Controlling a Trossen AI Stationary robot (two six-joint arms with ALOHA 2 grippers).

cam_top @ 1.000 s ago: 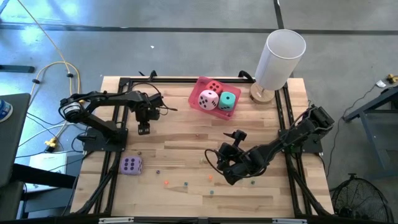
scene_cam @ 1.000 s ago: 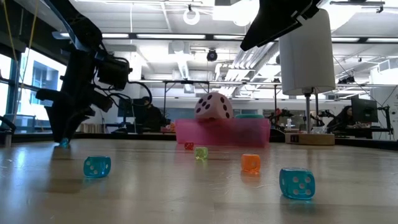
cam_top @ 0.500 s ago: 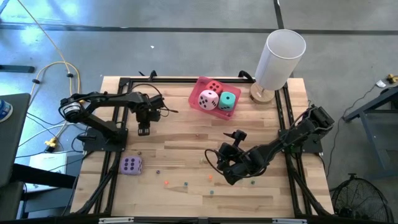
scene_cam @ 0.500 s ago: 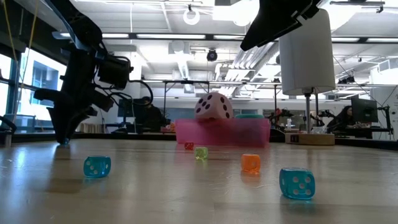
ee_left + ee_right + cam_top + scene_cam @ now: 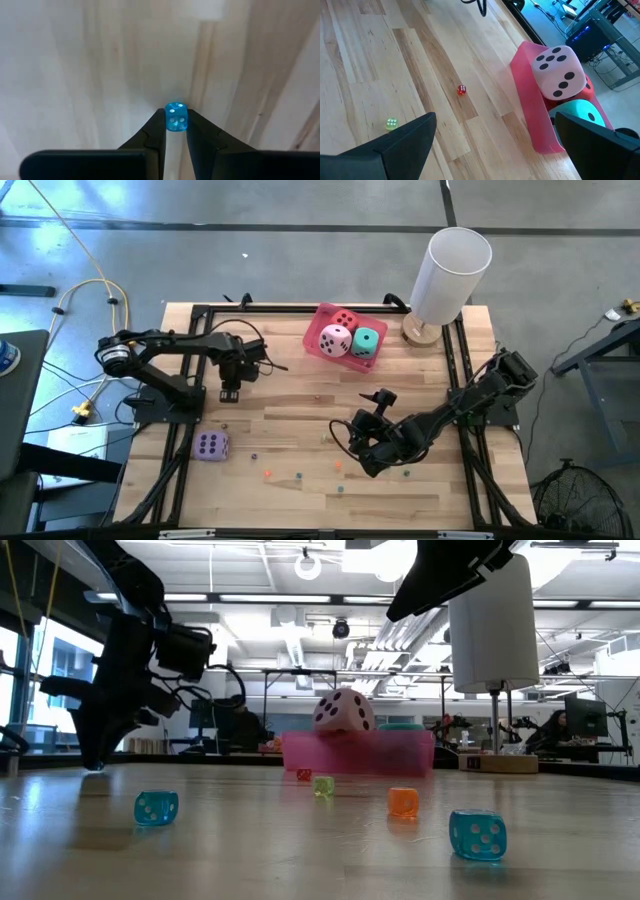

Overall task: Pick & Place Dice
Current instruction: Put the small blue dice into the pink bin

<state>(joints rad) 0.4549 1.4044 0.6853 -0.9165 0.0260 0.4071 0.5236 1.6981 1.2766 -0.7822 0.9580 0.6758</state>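
Blue translucent die [image 5: 176, 118], no legible writing, pinched between left fingers [image 5: 156, 131].

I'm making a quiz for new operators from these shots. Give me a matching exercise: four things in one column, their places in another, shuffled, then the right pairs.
Things:
1. pink die
2. purple die
3. tiny blue die
4. white cylinder

Places:
A. between the left gripper's fingers
B. in the pink tray
C. on a round base at the table's far right corner
D. alone on the table near its left edge

Pairs: 1-B, 2-D, 3-A, 4-C
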